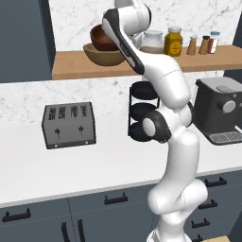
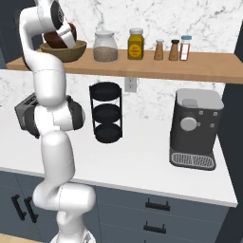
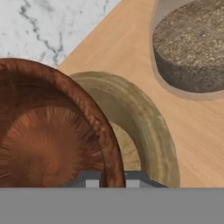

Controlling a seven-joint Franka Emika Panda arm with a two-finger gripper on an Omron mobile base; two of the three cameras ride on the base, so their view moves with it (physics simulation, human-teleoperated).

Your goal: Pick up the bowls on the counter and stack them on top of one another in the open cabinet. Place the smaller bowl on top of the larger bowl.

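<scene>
The smaller bowl (image 1: 100,37) (image 2: 58,39) (image 3: 48,140), dark reddish-brown and glossy, sits at the mouth of the larger tan bowl (image 1: 103,55) (image 2: 71,51) (image 3: 144,122) at the left end of the open cabinet's wooden shelf (image 1: 75,66) (image 3: 122,48). My gripper (image 3: 111,180) (image 2: 68,32) is shut on the dark bowl's rim, one finger inside and one outside. In the hand view the dark bowl covers the tan bowl's left part. Whether the dark bowl rests on the tan bowl or hangs just over it I cannot tell.
Close on the shelf's right stands a glass jar of grain (image 1: 152,41) (image 3: 192,48), then a yellow jar (image 1: 173,41) and shakers (image 1: 203,45). On the counter (image 1: 94,165) below are a toaster (image 1: 68,125), a black three-tier rack (image 2: 107,111) and a coffee machine (image 2: 194,128).
</scene>
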